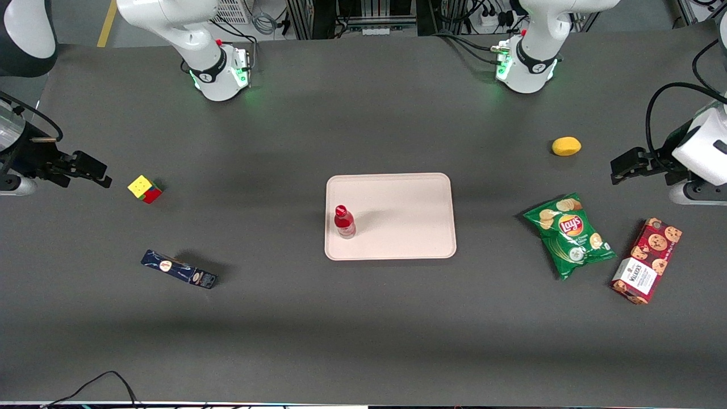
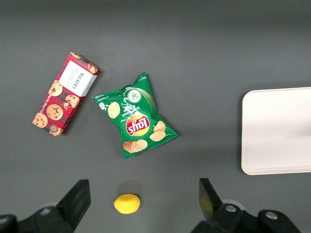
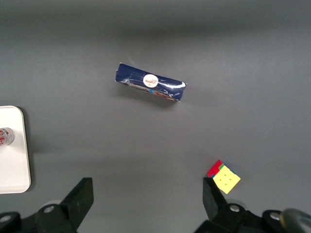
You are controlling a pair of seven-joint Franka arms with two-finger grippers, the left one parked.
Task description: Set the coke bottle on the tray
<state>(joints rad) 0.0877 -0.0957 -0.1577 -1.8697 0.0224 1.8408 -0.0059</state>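
1. The coke bottle point(image 1: 344, 222) stands upright on the tray point(image 1: 409, 227), red cap up and silvery base down, its long axis vertical. It sits near the tray edge that faces the working arm's end of the counter point(image 1: 341, 329).

2. The tool point(image 1: 91, 170) hangs at the working arm's end, well apart from the tray and just beside the cube point(image 1: 145, 188). Its two dark fingers point(image 3: 80, 199) are spread wide with nothing between them.

3. The tray is a flat, pale pink rectangle with rounded corners and a low raised rim, matte against the dark grey counter.

4. The right wrist view shows the dark blue oblong box point(image 3: 150, 83) from above, with a small round white emblem on its top face. It also catches the cube's yellow and red faces, two rounded corners of the tray and a sliver of the bottle at the picture's margin.

5. The left wrist view shows what the right wrist view lacks: a crinkled green bag of crisps point(image 2: 135, 116), a red biscuit box point(image 2: 64, 93) printed with cookies, and a smooth yellow lemon-like object point(image 2: 127, 204). The bottle does not appear there, only a bare end of the tray.

6. Only the front view takes in everything at once. The blue box lies nearer the front camera than the cube, and the snacks lie toward the parked arm's end.
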